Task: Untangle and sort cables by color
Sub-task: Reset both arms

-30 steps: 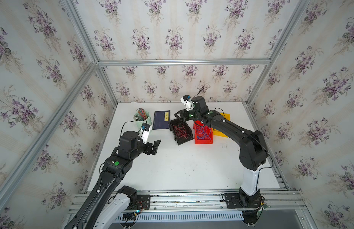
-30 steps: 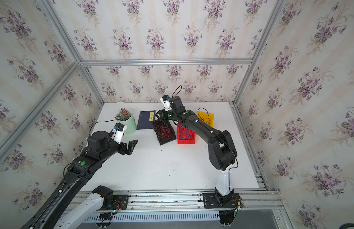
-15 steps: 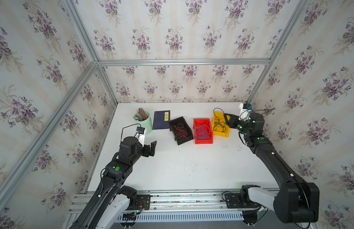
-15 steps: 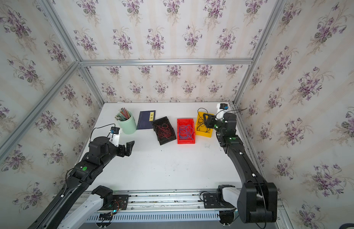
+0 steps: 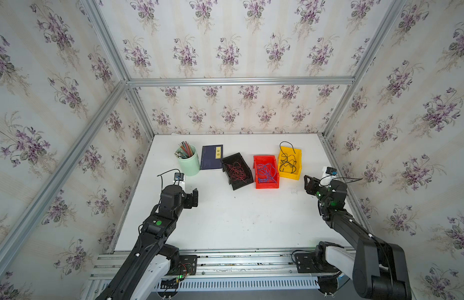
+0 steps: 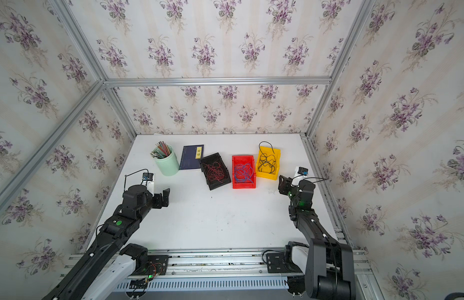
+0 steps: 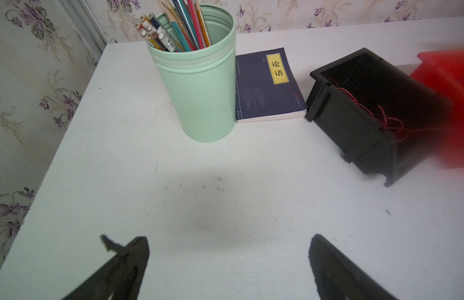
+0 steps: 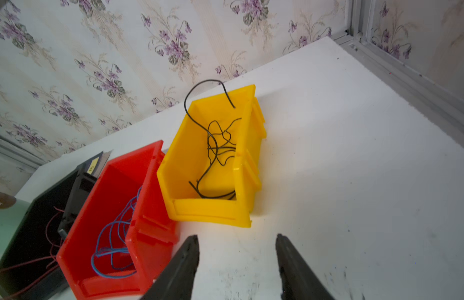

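Three bins stand in a row at the back of the white table. Red cables [image 5: 236, 171] lie in the black bin [image 5: 242, 185], blue cables [image 5: 266, 172] in the red bin [image 5: 267, 185], and black cables [image 5: 286, 162] in the yellow bin [image 5: 289, 176], one strand arching over its far rim [image 8: 199, 85]. My left gripper [image 5: 194, 197] [image 7: 229, 240] hovers open and empty over bare table, in front of the cup. To the right and front of the yellow bin [image 8: 207, 213], my right gripper [image 5: 309, 183] [image 8: 237, 238] stands open with nothing between its fingers.
A green cup [image 5: 189, 162] full of pencils and a dark blue book [image 5: 212, 157] sit left of the black bin. Aluminium frame rails [image 5: 337, 166] run close along the table's right edge, beside my right wrist.
My right arm has swung from above the black and red bins to the table's right side, then back toward the front. My left arm has drawn back slightly.
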{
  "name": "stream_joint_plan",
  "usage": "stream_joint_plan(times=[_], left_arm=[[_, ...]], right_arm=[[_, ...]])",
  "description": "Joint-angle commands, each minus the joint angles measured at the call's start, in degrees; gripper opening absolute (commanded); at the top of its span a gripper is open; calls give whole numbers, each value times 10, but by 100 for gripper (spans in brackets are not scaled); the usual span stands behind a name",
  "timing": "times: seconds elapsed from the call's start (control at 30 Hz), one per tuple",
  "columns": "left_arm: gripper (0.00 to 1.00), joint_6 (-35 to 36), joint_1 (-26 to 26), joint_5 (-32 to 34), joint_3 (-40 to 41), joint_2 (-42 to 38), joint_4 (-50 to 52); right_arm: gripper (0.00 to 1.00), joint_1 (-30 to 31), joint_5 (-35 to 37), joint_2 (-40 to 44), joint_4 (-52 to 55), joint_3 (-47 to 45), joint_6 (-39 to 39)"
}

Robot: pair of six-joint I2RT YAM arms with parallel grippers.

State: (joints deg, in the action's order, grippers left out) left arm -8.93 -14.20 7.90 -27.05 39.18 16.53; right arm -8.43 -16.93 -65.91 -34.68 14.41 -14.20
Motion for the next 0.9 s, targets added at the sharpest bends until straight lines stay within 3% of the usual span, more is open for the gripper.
stream_joint_plan(times=[0.0, 0.17, 0.33, 0.4, 0.47, 0.63, 0.8, 0.87], left_arm=[[99, 4, 17, -8, 11, 5, -63], [99, 34, 52, -34, 40, 36, -153], [99, 60, 92, -72, 80, 105, -307], [99, 72, 104, -83, 91, 146, -373], [99, 83, 114, -97, 94, 198, -432], [99, 94, 128, -125, 93, 319, -574], [99, 146, 129, -161, 57, 354, -554], [99, 162, 130, -183, 72, 369, -597]], right_arm=[[51, 0, -17, -40, -188, -21, 43], [52, 0, -25, -130, -325, -30, 69], [52, 0, -26, -192, -425, -35, 74], [53, 2, -23, -180, -380, -28, 84], [54, 2, -26, -187, -417, -36, 81], [55, 3, -24, -184, -394, -31, 84], [56, 3, -25, -184, -424, -43, 83], [56, 3, -22, -183, -442, -52, 84]])
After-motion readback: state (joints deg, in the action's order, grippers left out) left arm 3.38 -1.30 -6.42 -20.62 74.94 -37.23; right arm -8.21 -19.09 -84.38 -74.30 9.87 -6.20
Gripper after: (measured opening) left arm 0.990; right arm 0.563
